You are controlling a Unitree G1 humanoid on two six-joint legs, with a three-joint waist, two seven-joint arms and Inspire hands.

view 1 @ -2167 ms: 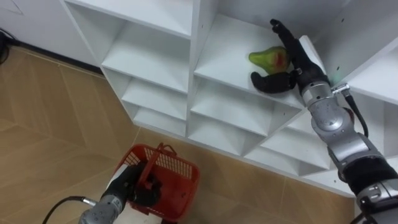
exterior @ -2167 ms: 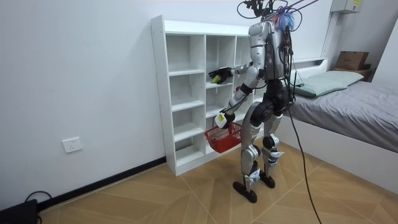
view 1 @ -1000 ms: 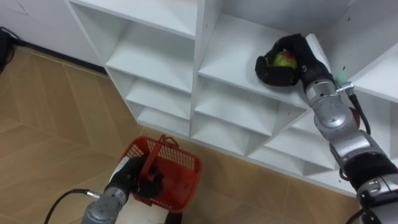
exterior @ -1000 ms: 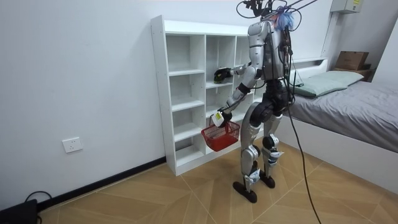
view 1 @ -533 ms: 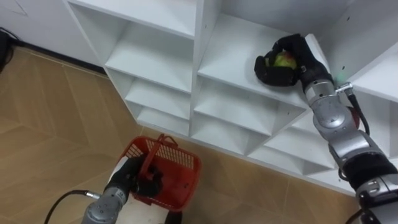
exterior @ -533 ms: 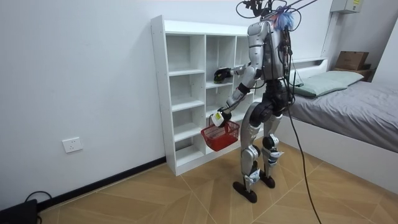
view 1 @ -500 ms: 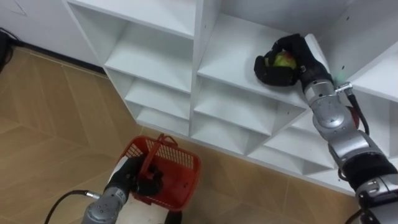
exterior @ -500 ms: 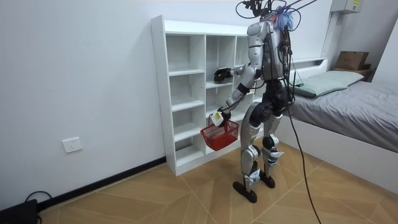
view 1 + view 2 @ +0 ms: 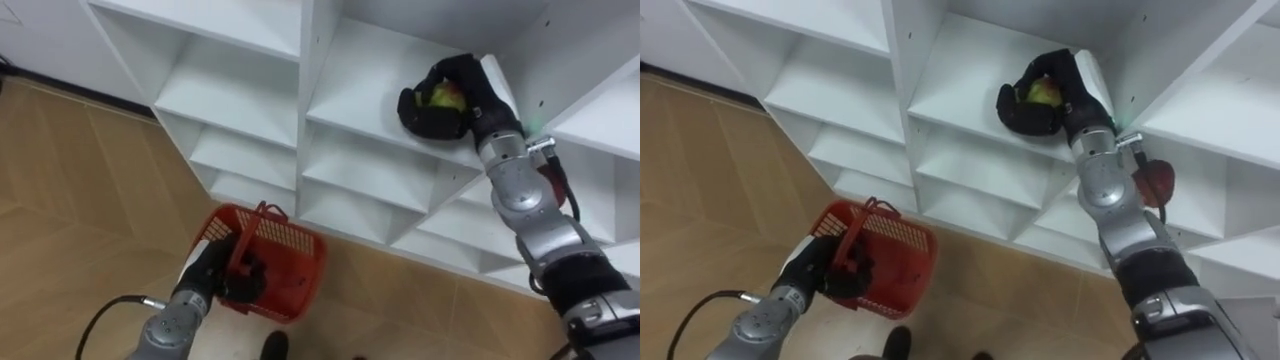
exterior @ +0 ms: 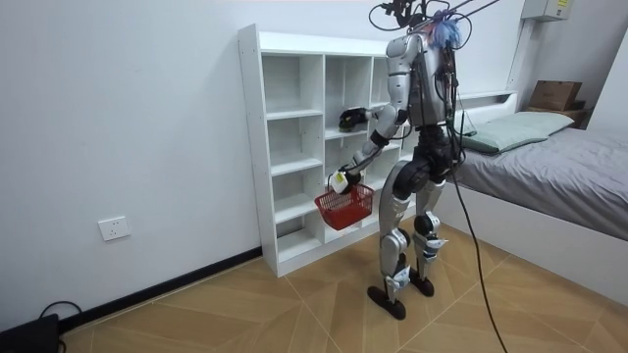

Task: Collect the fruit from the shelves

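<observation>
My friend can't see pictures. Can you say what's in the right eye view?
The robot's right hand is curled around a green-yellow fruit inside a white shelf unit. Its left hand holds a red basket by its handle.

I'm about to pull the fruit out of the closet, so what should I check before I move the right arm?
1. Right hand has its fingers curled round the fruit: ok.
2. Fruit lifted off the shelf: cannot tell; the hand hides its underside.
3. Left hand curled round the handle of the red basket: ok.
4. Basket brought up under the fruit: not ok; it hangs low, by the lower shelves, to the robot's left of the fruit.
5. Room in the basket: cannot tell; the left hand hides part of the inside.
</observation>
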